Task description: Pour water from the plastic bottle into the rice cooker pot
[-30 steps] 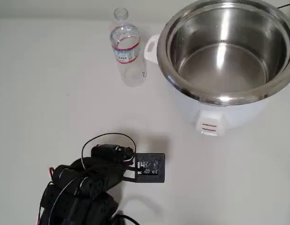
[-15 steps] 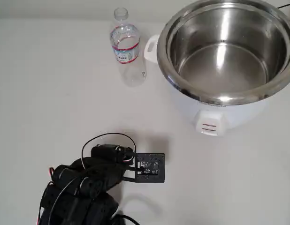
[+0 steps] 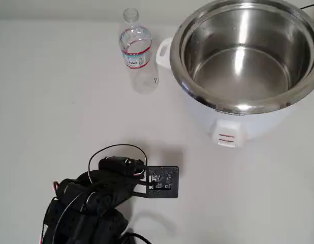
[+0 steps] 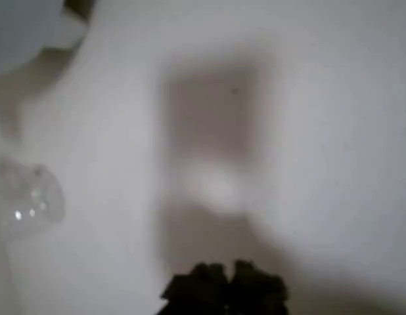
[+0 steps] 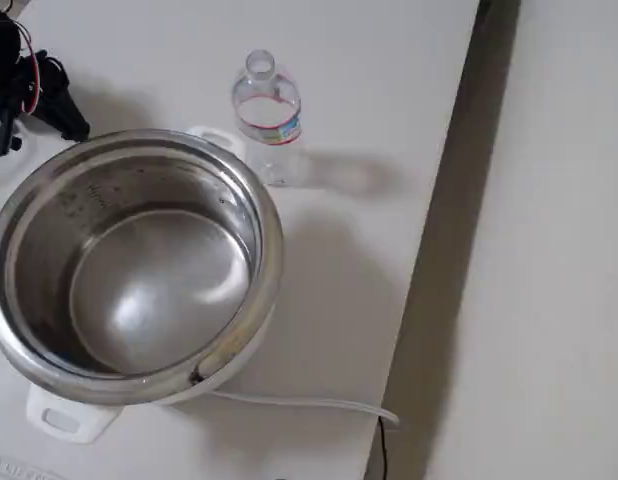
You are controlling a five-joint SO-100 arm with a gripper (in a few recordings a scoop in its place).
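The plastic bottle (image 3: pixel 135 51) stands upright and capless on the white table, just left of the cooker's side handle (image 3: pixel 163 51); it also shows in the fixed view (image 5: pixel 266 115) and as a blur in the wrist view (image 4: pixel 25 200). Its lower part is clear, and I cannot make out the water level. The shiny steel rice cooker pot (image 3: pixel 246 96) sits in its white body (image 3: pixel 233 127), and its rim (image 5: pixel 259 200) shows in the fixed view. My gripper (image 3: pixel 163 182) rests low near the table's front, far from both, with its dark fingertips (image 4: pixel 223 289) together and holding nothing.
The black arm (image 3: pixel 91 203) is folded at the lower left of the overhead view and appears at the top left of the fixed view (image 5: pixel 34 95). A white cord (image 5: pixel 289 402) trails from the cooker toward the table edge (image 5: pixel 439 250). Bare table lies between gripper and bottle.
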